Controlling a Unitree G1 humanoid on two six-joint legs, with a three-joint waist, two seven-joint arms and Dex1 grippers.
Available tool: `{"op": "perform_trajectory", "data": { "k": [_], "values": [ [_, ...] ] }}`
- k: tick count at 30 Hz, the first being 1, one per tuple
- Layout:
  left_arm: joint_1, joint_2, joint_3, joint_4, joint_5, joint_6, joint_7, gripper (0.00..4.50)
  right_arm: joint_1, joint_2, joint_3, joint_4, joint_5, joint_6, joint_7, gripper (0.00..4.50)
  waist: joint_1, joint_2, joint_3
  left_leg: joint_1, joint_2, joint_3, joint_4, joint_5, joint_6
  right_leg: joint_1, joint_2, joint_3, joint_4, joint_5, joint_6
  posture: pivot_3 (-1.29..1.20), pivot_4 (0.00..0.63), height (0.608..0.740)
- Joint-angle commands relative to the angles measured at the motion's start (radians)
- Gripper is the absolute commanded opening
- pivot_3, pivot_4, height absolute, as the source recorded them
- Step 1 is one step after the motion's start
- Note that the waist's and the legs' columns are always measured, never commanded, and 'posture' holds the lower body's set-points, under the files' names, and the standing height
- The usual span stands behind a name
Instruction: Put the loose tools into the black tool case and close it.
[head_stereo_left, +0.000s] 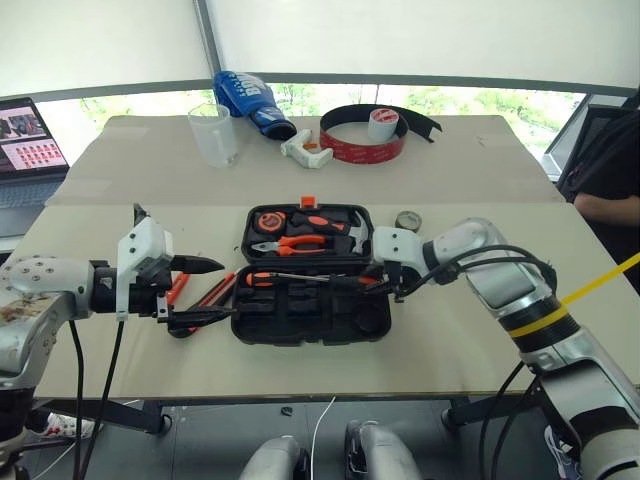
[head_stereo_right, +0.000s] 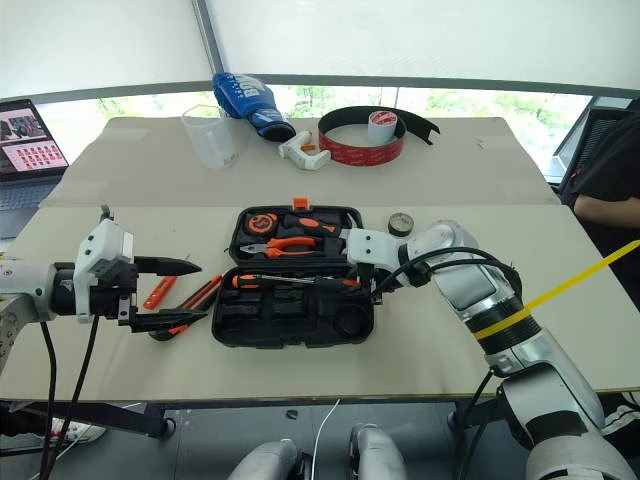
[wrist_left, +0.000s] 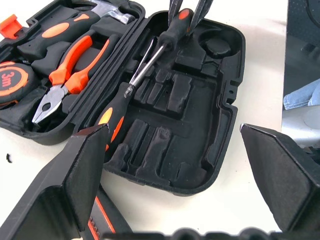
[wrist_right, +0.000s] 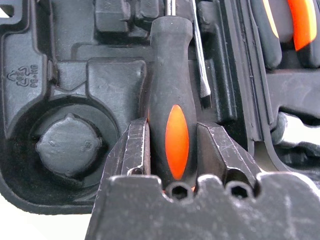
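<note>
Right gripper (wrist_right: 172, 145) grips one of two screwdrivers (wrist_left: 172, 32) over case (head_stereo_left: 300, 315).

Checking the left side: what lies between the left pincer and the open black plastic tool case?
In the head views, orange-black tools lie there on the table.

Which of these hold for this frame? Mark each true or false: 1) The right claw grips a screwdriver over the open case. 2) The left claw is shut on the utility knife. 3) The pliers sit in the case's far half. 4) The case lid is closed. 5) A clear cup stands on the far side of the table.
1) True: the right claw is clamped on a screwdriver's handle above the tool case.
2) False: the left claw is open and holds nothing.
3) True: the pliers lie in the far half.
4) False: the case lies open.
5) True: the clear cup stands there.
</note>
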Motion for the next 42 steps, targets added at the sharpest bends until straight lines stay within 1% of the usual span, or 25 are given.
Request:
{"op": "perform_trajectory", "data": {
  "k": [1, 8, 10, 11, 13, 14, 25, 27, 28, 34, 35, 39, 42],
  "values": [
    [-0.009, 0.004, 0.014, -0.026, -0.019, -0.014, 0.005, 4.5, -0.032, 0.015, -0.008, -0.012, -0.014, -0.023, -0.003, 1.01, -0.003, 0.0, 0.0, 0.0, 0.0, 0.0, 0.0, 0.0, -0.001, 0.0, 0.0, 0.0, 0.0, 0.0, 0.0, 0.0, 0.15, 0.73],
    [-0.032, 0.002, 0.005, -0.027, -0.025, -0.008, 0.008, 4.5, -0.027, 0.026, -0.008, 0.004, -0.033, -0.021, -0.012, 1.01, -0.003, 0.0, 0.0, 0.001, 0.0, -0.001, 0.0, 0.001, -0.002, 0.0, 0.0, 0.0, 0.001, 0.0, -0.001, 0.0, 0.15, 0.73],
    [-0.038, 0.002, 0.002, -0.025, -0.026, -0.008, 0.008, 4.5, -0.031, 0.03, -0.013, 0.009, -0.032, -0.026, -0.015, 2.02, -0.004, 0.0, 0.0, 0.001, 0.0, -0.001, 0.0, 0.001, -0.002, 0.0, 0.0, 0.0, 0.001, 0.0, -0.001, 0.0, 0.15, 0.73],
    [-0.04, 0.002, 0.001, -0.024, -0.025, -0.008, 0.007, 4.5, -0.032, 0.033, -0.017, 0.009, -0.03, -0.033, -0.017, 2.24, -0.005, 0.0, 0.0, 0.001, 0.0, -0.001, 0.0, 0.001, -0.002, 0.0, 0.0, 0.0, 0.001, 0.0, -0.001, 0.0, 0.15, 0.73],
    [-0.046, 0.003, -0.003, -0.02, -0.024, -0.009, 0.007, 4.5, -0.038, 0.045, -0.029, 0.005, -0.019, -0.036, -0.022, 2.98, -0.007, 0.0, 0.0, 0.001, 0.0, -0.001, 0.0, 0.001, -0.002, 0.0, 0.0, 0.0, 0.001, 0.0, -0.001, 0.0, 0.15, 0.73],
    [-0.05, 0.003, -0.005, -0.016, -0.022, -0.01, 0.007, 4.5, -0.043, 0.053, -0.036, -0.001, -0.011, -0.032, -0.026, 3.24, -0.007, 0.0, 0.0, 0.001, 0.0, -0.001, -0.001, 0.001, -0.002, 0.0, 0.0, 0.0, 0.001, 0.001, -0.001, 0.0, 0.15, 0.73],
    [-0.065, -0.002, -0.02, 0.005, -0.01, -0.026, 0.005, 4.5, -0.043, 0.123, -0.09, -0.034, 0.048, 0.084, -0.07, 3.29, -0.008, 0.0, 0.0, 0.001, 0.0, -0.001, -0.001, 0.001, -0.002, 0.0, 0.0, 0.0, 0.001, 0.001, -0.002, 0.0, 0.15, 0.73],
    [-0.07, -0.005, -0.024, 0.01, -0.007, -0.031, 0.005, 4.5, -0.034, 0.131, -0.091, -0.033, 0.055, 0.095, -0.079, 2.29, -0.008, 0.0, 0.0, 0.001, 0.0, -0.001, -0.001, 0.001, -0.002, 0.0, 0.0, -0.001, 0.001, 0.001, -0.002, 0.0, 0.15, 0.73],
    [-0.073, -0.007, -0.027, 0.014, -0.005, -0.033, 0.005, 4.5, -0.029, 0.136, -0.089, -0.031, 0.055, 0.095, -0.087, 2.23, -0.009, 0.0, 0.0, 0.001, 0.0, -0.001, -0.001, 0.001, -0.002, 0.0, 0.0, -0.001, 0.001, 0.001, -0.002, 0.0, 0.15, 0.73],
    [-0.07, -0.013, -0.037, 0.029, 0.006, -0.053, 0.005, 4.5, -0.01, 0.186, -0.059, -0.022, 0.02, 0.101, -0.167, 0.16, -0.011, 0.0, 0.0, 0.001, 0.0, -0.001, -0.002, 0.002, -0.003, 0.0, 0.0, -0.001, 0.001, 0.001, -0.002, 0.0, 0.15, 0.73],
    [-0.068, -0.014, -0.04, 0.03, 0.008, -0.057, 0.006, 4.5, -0.007, 0.194, -0.054, -0.021, 0.014, 0.104, -0.179, 0.05, -0.011, 0.0, 0.0, 0.001, 0.0, -0.001, -0.002, 0.002, -0.004, 0.0, 0.0, 0.0, 0.001, 0.001, -0.002, 0.0, 0.15, 0.73],
    [-0.069, -0.018, -0.049, 0.028, 0.009, -0.061, 0.01, 4.5, 0.01, 0.206, -0.024, -0.002, -0.027, 0.09, -0.215, 0.05, -0.01, 0.0, 0.0, 0.002, 0.0, -0.001, -0.004, 0.003, -0.005, 0.0, 0.0, -0.001, 0.001, 0.001, -0.003, 0.0, 0.15, 0.73],
    [-0.075, -0.016, -0.052, 0.029, 0.008, -0.06, 0.011, 4.5, 0.035, 0.19, 0.006, 0.005, -0.048, 0.043, -0.2, 0.05, -0.01, 0.0, 0.0, 0.003, 0.0, -0.001, -0.004, 0.003, -0.005, 0.0, 0.0, 0.0, 0.001, 0.001, -0.003, 0.0, 0.15, 0.73]
  ]
}}
